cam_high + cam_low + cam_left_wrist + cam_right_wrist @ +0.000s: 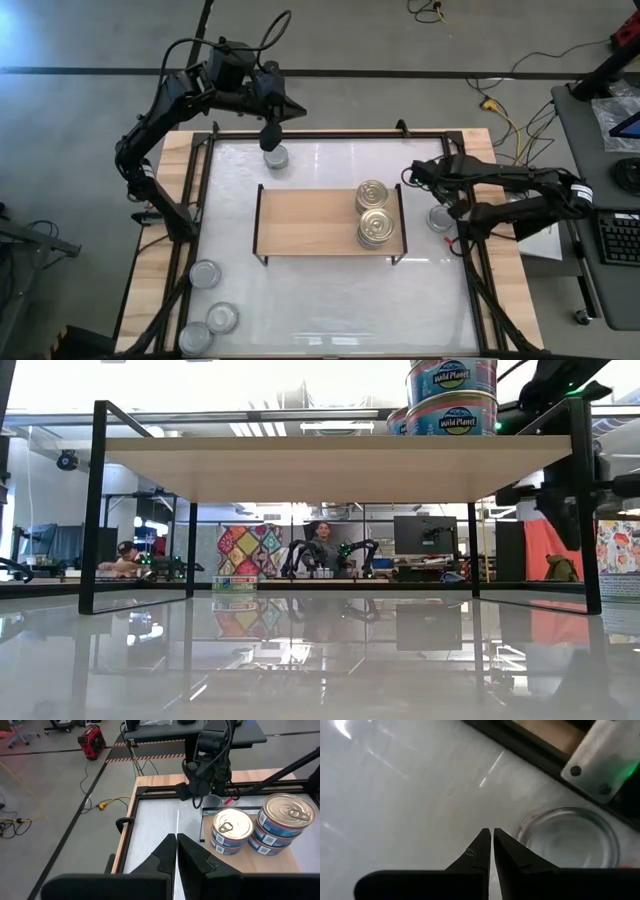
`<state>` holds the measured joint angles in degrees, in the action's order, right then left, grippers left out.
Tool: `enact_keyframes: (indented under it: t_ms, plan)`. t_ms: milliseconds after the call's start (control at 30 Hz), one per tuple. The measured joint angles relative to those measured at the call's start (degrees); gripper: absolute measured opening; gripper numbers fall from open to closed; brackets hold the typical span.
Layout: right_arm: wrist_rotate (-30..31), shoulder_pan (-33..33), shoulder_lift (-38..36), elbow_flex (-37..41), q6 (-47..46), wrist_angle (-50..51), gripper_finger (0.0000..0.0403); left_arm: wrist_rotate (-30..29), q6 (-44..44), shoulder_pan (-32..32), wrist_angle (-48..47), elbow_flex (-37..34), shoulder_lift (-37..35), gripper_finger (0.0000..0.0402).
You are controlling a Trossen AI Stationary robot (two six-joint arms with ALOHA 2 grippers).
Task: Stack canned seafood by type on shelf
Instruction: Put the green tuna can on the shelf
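Observation:
The light-wood shelf [310, 225] stands mid-table on black legs. On its right end stand two stacks of gold-topped cans [372, 195] [376, 228], one two high and one three high in the left wrist view [232, 827] [285, 815]. My left gripper [270, 135] [176, 840] is shut and raised over the table's far left, above a silver-topped can [275, 157] standing on the table. My right gripper [448, 205] [491, 836] is shut and points down just beside another silver-topped can [440, 218] [570, 840] on the table right of the shelf.
Three more silver-topped cans [205, 273] [222, 317] [195, 338] stand at the table's near left corner. A black frame [200, 180] runs around the white tabletop. The shelf's left part is bare wood. The low view looks under the shelf [340, 460].

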<state>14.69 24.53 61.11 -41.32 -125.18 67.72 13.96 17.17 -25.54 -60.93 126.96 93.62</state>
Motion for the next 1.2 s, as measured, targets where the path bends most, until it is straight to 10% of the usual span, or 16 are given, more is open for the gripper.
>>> enact_keyframes:
  t_ms: [1200]
  plan:
    - [-8.6,-11.5,3.5,5.7,-25.4,2.8,0.0013,-7.4,15.8,-1.5,4.4,-1.1,0.1,0.0000]
